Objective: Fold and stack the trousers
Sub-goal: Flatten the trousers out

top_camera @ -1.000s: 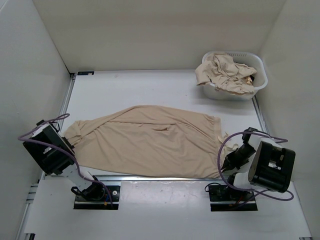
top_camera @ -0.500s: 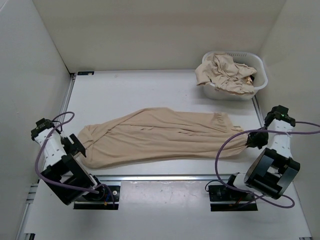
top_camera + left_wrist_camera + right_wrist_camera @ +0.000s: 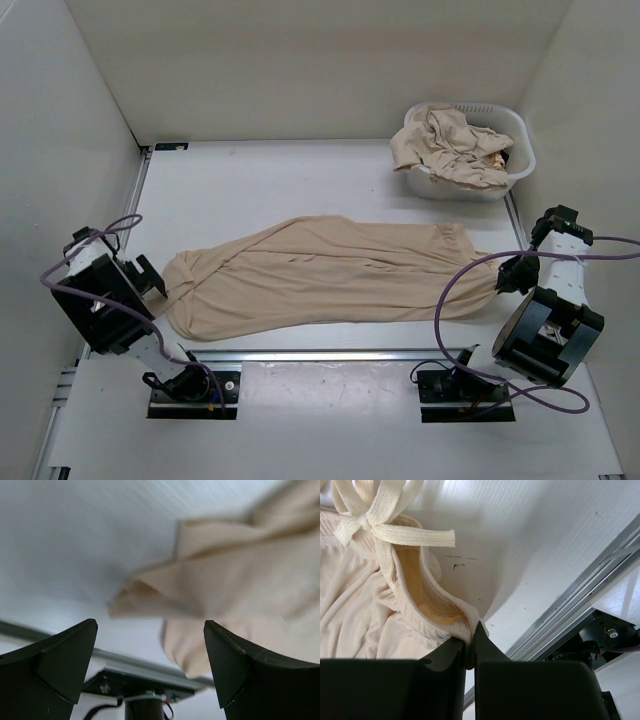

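Observation:
One pair of beige trousers [image 3: 330,275] lies stretched lengthwise across the table, with its leg ends at the left and its gathered waist at the right. My left gripper [image 3: 150,280] stands open just left of the leg ends. In the left wrist view the fabric [image 3: 240,590] lies beyond the gripper [image 3: 150,630], and nothing sits between the fingers. My right gripper [image 3: 505,278] is at the table's right side. The right wrist view shows this gripper [image 3: 471,632] shut on the ribbed waistband [image 3: 420,610], below the knotted drawstring [image 3: 380,527].
A white basket [image 3: 518,135] stands at the back right with more crumpled trousers [image 3: 450,145] in it. A metal rail [image 3: 320,355] runs along the table's near edge. White walls close in the left, right and back.
My left gripper has opened and let go of the leg ends. My right gripper has pulled the waist away to the right, so the trousers lie longer and narrower.

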You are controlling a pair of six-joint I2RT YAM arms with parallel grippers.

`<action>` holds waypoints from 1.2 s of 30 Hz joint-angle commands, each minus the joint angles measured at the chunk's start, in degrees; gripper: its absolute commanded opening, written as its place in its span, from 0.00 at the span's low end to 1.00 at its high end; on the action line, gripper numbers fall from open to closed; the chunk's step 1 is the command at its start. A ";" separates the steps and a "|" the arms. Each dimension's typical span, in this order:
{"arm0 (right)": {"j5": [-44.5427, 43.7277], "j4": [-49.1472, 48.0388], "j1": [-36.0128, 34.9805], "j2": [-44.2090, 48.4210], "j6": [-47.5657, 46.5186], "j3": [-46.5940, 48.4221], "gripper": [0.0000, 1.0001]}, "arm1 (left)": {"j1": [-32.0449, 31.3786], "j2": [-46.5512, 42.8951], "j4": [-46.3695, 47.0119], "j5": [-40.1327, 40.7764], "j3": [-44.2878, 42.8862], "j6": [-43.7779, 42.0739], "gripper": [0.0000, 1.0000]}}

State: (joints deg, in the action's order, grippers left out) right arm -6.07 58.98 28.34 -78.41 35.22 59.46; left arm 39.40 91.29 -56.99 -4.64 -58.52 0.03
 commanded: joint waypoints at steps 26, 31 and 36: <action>1.84 -0.80 0.05 -3.06 -1.65 1.18 0.00 | -13.64 12.22 0.65 -7.83 -43.14 -0.03 0.35; 4.04 -0.80 0.05 -3.68 -2.18 1.71 0.00 | -15.14 20.35 -0.84 -8.45 -49.95 -0.03 1.00; 5.36 -0.80 0.05 0.09 -3.22 -1.00 0.00 | -13.39 6.31 -0.14 -3.62 -30.63 -0.03 1.00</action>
State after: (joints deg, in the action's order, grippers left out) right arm -2.55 58.39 28.34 -81.76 33.45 59.11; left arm 24.40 110.26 -55.42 -9.78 -93.93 0.03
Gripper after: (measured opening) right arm 0.060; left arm 0.998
